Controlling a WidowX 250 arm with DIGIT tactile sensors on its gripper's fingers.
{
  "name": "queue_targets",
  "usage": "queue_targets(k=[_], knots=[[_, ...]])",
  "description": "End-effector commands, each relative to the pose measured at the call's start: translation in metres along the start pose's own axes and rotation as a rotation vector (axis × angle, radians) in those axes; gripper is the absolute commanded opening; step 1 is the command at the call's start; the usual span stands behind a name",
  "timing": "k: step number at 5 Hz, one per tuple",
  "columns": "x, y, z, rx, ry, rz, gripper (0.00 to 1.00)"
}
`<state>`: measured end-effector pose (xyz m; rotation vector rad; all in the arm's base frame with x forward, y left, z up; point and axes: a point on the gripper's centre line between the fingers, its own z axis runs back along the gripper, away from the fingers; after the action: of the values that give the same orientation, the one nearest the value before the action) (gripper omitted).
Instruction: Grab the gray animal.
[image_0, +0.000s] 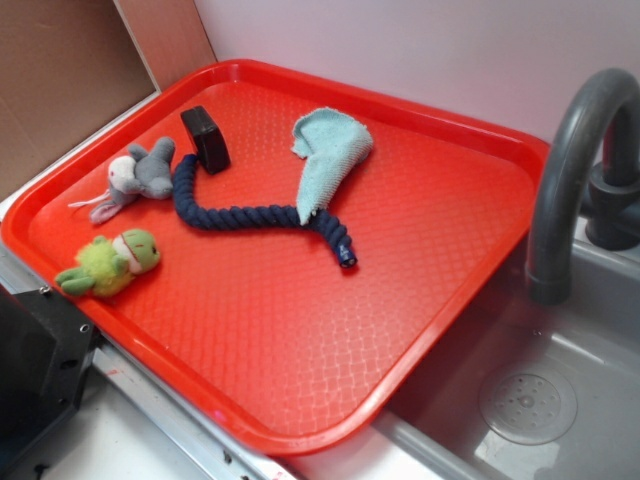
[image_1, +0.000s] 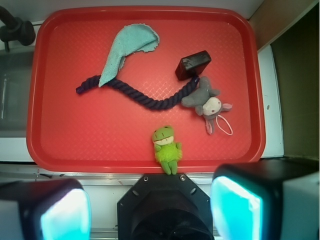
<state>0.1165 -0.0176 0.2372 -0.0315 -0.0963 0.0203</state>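
Red and textured, the tray (image_1: 50, 135) is lying beside a gray sink (image_0: 560, 400). On it, the gray mouse toy (image_1: 206, 101) is sitting at 3 o'clock in the wrist view, touching the blue rope (image_1: 145, 97) and just beside a black block (image_1: 192, 65). At 6 o'clock a green frog toy (image_1: 166, 148) is resting, and a teal cloth (image_1: 125, 50) is draping over the rope. Holding nothing, the gripper (image_1: 150, 212) is hanging spread apart above the tray's near rim.

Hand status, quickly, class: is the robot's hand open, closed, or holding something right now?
Hand: open, holding nothing; its two fingers stand wide apart at the tray's near edge, well short of the gray animal.
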Motion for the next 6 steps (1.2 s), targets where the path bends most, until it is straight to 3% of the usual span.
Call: queue_targets(k=[1, 3, 5, 6], knots=[[0.000, 0.000, 0.000, 0.000, 0.000, 0.000, 1.00], [0.005, 0.033, -0.013, -0.008, -0.066, -0.093, 1.00], [0.023, 0.078, -0.051, 0.003, -0.078, -0.314, 1.00], [0.040, 0.089, -0.072, 0.014, -0.069, -0.443, 1.00]])
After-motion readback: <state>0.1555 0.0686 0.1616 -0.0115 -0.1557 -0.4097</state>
